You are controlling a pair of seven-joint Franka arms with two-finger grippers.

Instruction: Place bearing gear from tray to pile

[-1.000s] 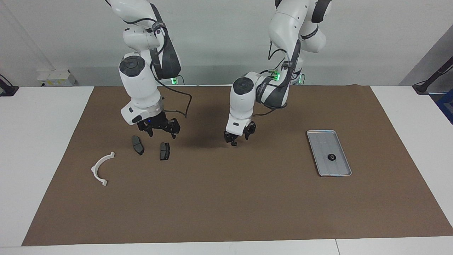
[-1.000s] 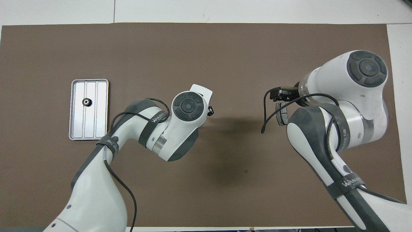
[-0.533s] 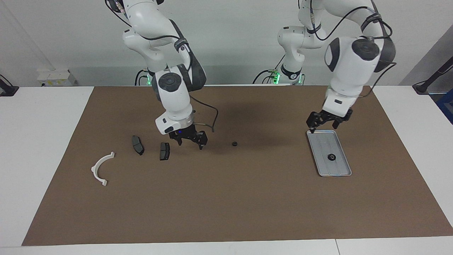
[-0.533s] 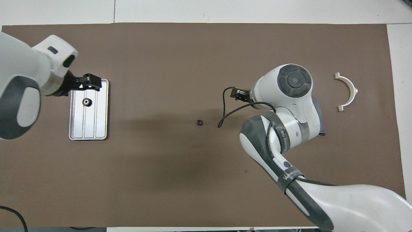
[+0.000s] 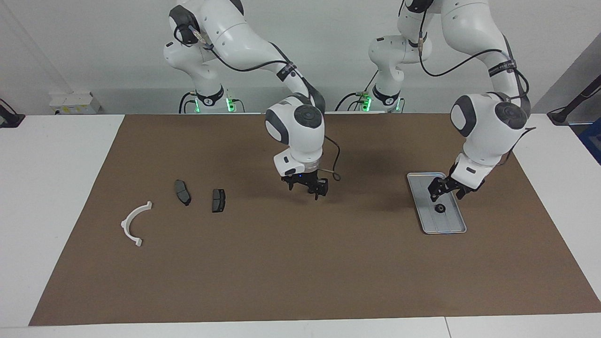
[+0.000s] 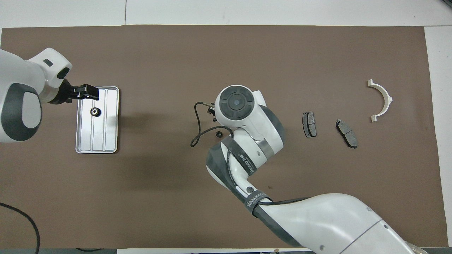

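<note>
One small dark bearing gear point(image 5: 440, 209) point(image 6: 94, 112) lies in the silver ribbed tray point(image 5: 450, 229) point(image 6: 106, 141). My left gripper point(image 5: 446, 192) point(image 6: 90, 93) hangs open low over the tray's end farther from the robots, just beyond that gear. A second small gear point(image 6: 218, 134) lies on the mat's middle. My right gripper point(image 5: 307, 188) stands open low over that spot and hides this gear in the facing view. The pile is a white half-ring bracket point(image 5: 134, 225) point(image 6: 383, 100) and two dark brake pads point(image 5: 182, 192) point(image 5: 218, 200) toward the right arm's end.
A brown mat point(image 5: 300, 272) covers most of the white table. A black cable loop point(image 6: 197, 135) hangs from the right wrist beside the loose gear. Bare mat separates the brake pads from the right gripper.
The left arm swung from the mat's middle to the tray, leaving a gear on the mat, then sank over the tray. The right arm moved from the brake pads to above that loose gear.
</note>
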